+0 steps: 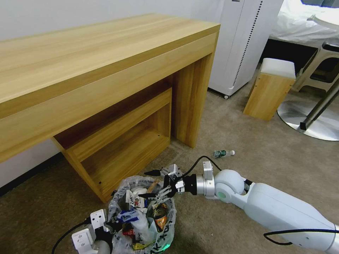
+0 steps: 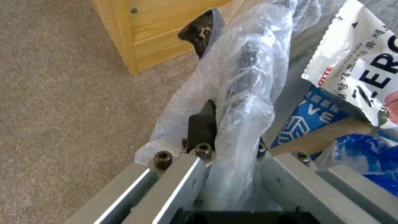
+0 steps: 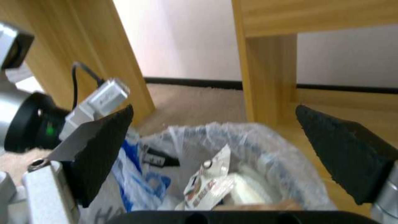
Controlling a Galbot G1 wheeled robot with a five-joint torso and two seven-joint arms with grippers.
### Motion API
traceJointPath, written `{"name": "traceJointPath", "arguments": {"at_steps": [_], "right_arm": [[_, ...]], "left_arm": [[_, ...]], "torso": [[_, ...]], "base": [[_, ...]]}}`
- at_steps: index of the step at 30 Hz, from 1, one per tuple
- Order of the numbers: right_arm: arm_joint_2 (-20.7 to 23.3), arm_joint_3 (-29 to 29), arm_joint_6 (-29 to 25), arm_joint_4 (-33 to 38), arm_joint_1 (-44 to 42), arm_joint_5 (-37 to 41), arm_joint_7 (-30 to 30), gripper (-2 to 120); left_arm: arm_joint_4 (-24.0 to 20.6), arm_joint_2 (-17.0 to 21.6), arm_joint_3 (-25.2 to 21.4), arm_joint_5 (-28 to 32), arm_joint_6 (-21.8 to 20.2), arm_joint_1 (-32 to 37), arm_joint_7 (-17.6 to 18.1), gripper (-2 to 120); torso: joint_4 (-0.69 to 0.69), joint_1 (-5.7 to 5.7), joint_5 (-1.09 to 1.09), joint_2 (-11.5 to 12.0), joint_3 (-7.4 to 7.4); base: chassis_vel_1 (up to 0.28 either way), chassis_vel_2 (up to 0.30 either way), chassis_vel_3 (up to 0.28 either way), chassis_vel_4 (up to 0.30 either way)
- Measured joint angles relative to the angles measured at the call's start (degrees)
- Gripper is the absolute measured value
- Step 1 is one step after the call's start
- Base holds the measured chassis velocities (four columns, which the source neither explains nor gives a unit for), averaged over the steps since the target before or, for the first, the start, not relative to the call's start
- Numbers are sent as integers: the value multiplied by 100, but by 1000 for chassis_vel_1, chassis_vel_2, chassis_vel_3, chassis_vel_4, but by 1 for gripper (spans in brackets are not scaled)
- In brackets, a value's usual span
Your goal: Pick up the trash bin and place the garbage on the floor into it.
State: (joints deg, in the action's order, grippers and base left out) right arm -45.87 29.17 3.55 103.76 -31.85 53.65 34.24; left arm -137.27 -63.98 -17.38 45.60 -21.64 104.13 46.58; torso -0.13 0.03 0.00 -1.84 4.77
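The trash bin (image 1: 166, 240), light grey with a translucent bag (image 2: 248, 62), is at the lower middle of the head view, in front of the desk. My left gripper (image 1: 108, 225) (image 2: 232, 124) is shut on its bag-covered rim; one black finger (image 2: 202, 124) presses the plastic. The bin holds garbage: an orange can (image 1: 161, 218), a white wrapper (image 1: 136, 201) (image 3: 207, 183) and blue packaging (image 2: 311, 115). My right gripper (image 1: 150, 184) (image 3: 215, 140) hangs open just over the bin's mouth, nothing between its black pads (image 3: 104, 149). A green-labelled bottle (image 1: 222, 153) lies on the floor (image 1: 247, 148) to the right.
A wooden desk (image 1: 106, 63) with a low shelf (image 1: 123, 148) stands right behind the bin. Farther right are a white cabinet (image 1: 243, 42), a wooden stool with a white cushion (image 1: 270, 88) and a round metal table base (image 1: 310, 120).
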Motion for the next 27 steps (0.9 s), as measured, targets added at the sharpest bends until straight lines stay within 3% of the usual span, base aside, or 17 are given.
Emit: {"name": "traceJointPath", "arguments": {"at_steps": [4,6,8,12,14,16,18,22,24,25,27], "right_arm": [[22,-280,-3,56,-144,22,-59,100],[91,-832,-34,137,-386,17,-356,100],[112,-938,-52,146,-434,14,-468,100],[290,-1826,-229,186,-990,-220,-1200,100],[328,-2287,-398,258,-1458,-482,-1900,100],[328,-2439,-518,293,-1631,-554,-2170,100],[166,-3067,-1059,358,-2185,-950,-2766,100],[-9,-3588,-1424,415,-2543,-1367,-2991,100],[-244,-4619,-1755,623,-3278,-2081,-3200,100],[-244,-4619,-1755,623,-3278,-2081,-3200,100],[-386,-5279,-1946,807,-3804,-2465,-3206,100]], "left_arm": [[8,2,-49,-70,59,22,-99,1],[-15,-3,-107,-119,33,79,-191,1],[-25,-3,-115,-129,6,98,-203,1],[-71,-12,-114,-201,-126,144,-233,1],[-77,-52,-73,-263,-173,148,-227,1],[-75,-70,-54,-306,-180,155,-236,1],[-44,-134,-8,-464,-182,179,-292,1],[-30,-134,1,-496,-168,152,-315,1],[-29,-46,-13,-522,-120,83,-380,0],[-29,-46,-13,-522,-120,83,-380,0],[-30,-13,-10,-536,-118,64,-415,0]], "torso": [[0,0,0,0,0],[0,0,0,0,0],[0,0,1,0,0],[1,0,1,0,0],[-3,0,1,0,0],[-3,0,2,0,0],[0,0,1,0,0],[2,0,1,0,0],[-2,0,1,0,0],[-2,0,1,0,0],[0,0,0,0,-1]], "base": [[0,0,0,0],[0,0,0,0],[0,0,0,0],[0,0,0,0],[0,0,0,0],[0,0,0,0],[0,0,0,0],[0,0,0,0],[0,0,0,0],[0,0,0,0],[0,0,0,0]]}}
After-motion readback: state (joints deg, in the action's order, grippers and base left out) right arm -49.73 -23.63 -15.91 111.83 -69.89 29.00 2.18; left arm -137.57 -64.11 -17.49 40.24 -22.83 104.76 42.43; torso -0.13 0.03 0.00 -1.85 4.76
